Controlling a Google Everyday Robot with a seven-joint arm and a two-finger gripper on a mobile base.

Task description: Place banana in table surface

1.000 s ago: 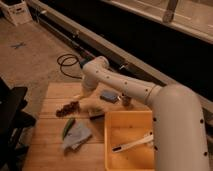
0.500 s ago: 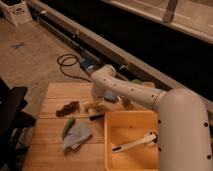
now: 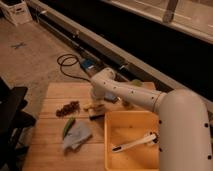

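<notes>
While the white arm's gripper (image 3: pixel 96 111) hangs low over the light wooden plank table surface (image 3: pixel 52 140), the small pale yellow banana (image 3: pixel 89 106) sits at its tip; whether the fingers clamp it, I cannot tell. This looks like the placing step; next, release if still held and lift clear.
</notes>
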